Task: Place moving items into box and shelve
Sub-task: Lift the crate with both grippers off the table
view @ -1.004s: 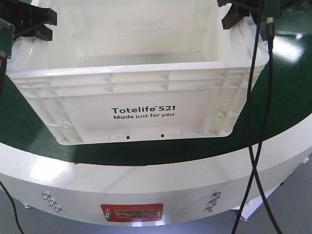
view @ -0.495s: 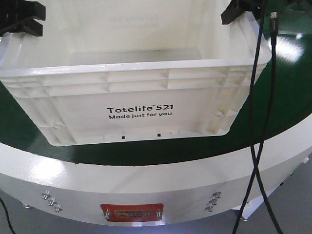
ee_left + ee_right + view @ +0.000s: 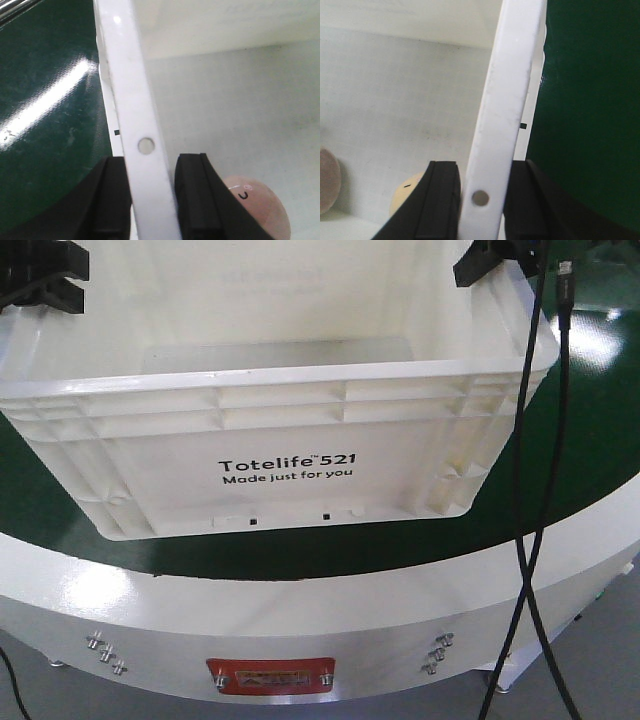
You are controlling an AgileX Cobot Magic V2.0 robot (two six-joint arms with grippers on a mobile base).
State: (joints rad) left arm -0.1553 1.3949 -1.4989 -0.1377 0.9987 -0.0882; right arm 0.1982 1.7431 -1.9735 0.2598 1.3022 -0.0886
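Observation:
The white ribbed box [image 3: 290, 430] printed "Totelife 521" is held at both side rims over the green tabletop. My left gripper [image 3: 40, 275] is shut on the left rim [image 3: 127, 75], one black finger [image 3: 112, 200] on each side of it. My right gripper [image 3: 495, 260] is shut on the right rim [image 3: 512, 75] in the same way. Inside the box lie the moving items: a mauve-brown plush [image 3: 260, 205] by the left wall, seen again in the right wrist view [image 3: 327, 180], and a pale yellow plush [image 3: 407, 192] half hidden behind my right gripper's inner finger [image 3: 440, 200].
The round table has a dark green top [image 3: 590, 430] and a thick white edge [image 3: 300, 620] with a red label plate [image 3: 270, 677]. Two black cables [image 3: 530, 490] hang down in front of the box's right corner.
Over the last second the box has shifted a little to the left and closer to the camera, both grippers going with it. Since half a second ago it has hardly moved.

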